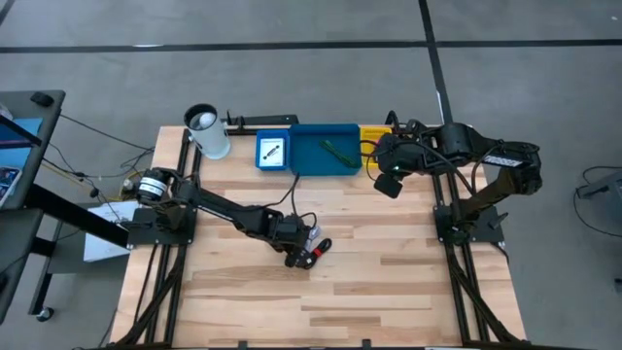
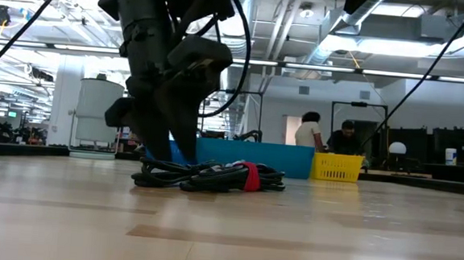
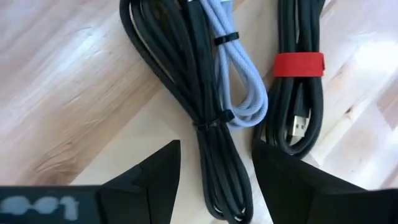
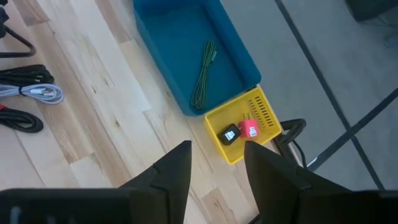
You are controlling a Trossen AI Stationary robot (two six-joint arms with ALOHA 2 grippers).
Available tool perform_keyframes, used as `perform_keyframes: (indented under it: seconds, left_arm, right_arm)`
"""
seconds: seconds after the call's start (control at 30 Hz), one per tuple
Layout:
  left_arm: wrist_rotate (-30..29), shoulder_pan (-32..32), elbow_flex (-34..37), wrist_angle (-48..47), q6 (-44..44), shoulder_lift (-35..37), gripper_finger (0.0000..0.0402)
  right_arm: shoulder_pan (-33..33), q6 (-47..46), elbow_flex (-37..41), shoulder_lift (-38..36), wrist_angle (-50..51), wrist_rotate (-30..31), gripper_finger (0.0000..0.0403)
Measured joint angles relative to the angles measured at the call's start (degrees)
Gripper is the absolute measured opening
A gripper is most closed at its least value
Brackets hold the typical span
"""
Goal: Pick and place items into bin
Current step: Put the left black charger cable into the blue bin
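Three tied cable bundles lie side by side on the wooden table: a black one [image 3: 208, 106], a pale white one [image 3: 239, 81] and a black one with a red strap [image 3: 298, 65]. My left gripper [image 3: 216, 146] is open and points steeply down over them [image 1: 311, 243], one finger on each side of the black bundle's end. Whether a finger touches it does not show. My right gripper [image 4: 217, 162] is open with nothing in it, raised over the table near the yellow tray [image 4: 245, 127]. The wide blue tray [image 4: 186, 43] holds a green cable [image 4: 205, 68].
The yellow tray holds a red block [image 4: 250, 129] and a black piece [image 4: 230, 134]. A small blue tray [image 1: 272, 153] with a white packet stands left of the wide one. A white cup [image 1: 207, 131] is at the far left. People stand in the room behind [image 2: 328, 134].
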State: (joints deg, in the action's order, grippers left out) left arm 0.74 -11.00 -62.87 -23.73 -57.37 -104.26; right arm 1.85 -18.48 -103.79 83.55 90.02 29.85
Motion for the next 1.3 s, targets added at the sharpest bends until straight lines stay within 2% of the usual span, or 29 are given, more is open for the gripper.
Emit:
perform_keyframes:
  seconds: [0.3, 0.5, 0.6, 0.8, 0.93, 1.1, 1.2, 1.3]
  left_arm:
    - [1.78, -0.17, -0.24, 1.16, 0.16, -3.12, 0.0187]
    - [-0.03, -1.02, -0.2, 0.85, 0.21, -3.07, 0.0178]
    - [-0.1, -1.01, -0.16, 0.52, 0.21, -3.04, 0.015]
    - [0.47, -1.39, -2.27, -2.23, 0.73, -3.39, 0.0058]
    - [0.17, -1.79, -6.72, -8.01, 3.49, -3.39, 0.0018]
    - [-5.41, -1.97, -14.67, -20.26, 7.25, -3.39, 0.0028]
    - [-10.26, -1.82, -20.12, -27.68, 9.95, -3.37, 0.0047]
    - [-15.65, -0.79, -25.48, -35.0, 12.99, -3.37, 0.005]
  right_arm:
    - [0.0, 0.0, 0.0, 0.0, 0.0, 0.0, 0.0145]
    - [0.0, 0.0, 0.0, 0.02, -0.01, 0.0, 0.0144]
    - [0.0, 0.0, 0.0, 0.01, 0.0, 0.0, 0.0141]
    - [0.0, 0.02, 0.0, 0.02, 0.0, 0.0, 0.0144]
    - [0.0, 0.42, 0.0, 0.02, -0.01, 0.0, 0.0146]
    - [0.0, 0.89, 0.0, 0.02, 0.0, 0.0, 0.0143]
    - [0.0, 0.97, 0.0, 0.02, 0.0, 0.0, 0.0141]
    - [0.0, 1.76, 0.0, 0.02, 0.0, 0.05, 0.0142]
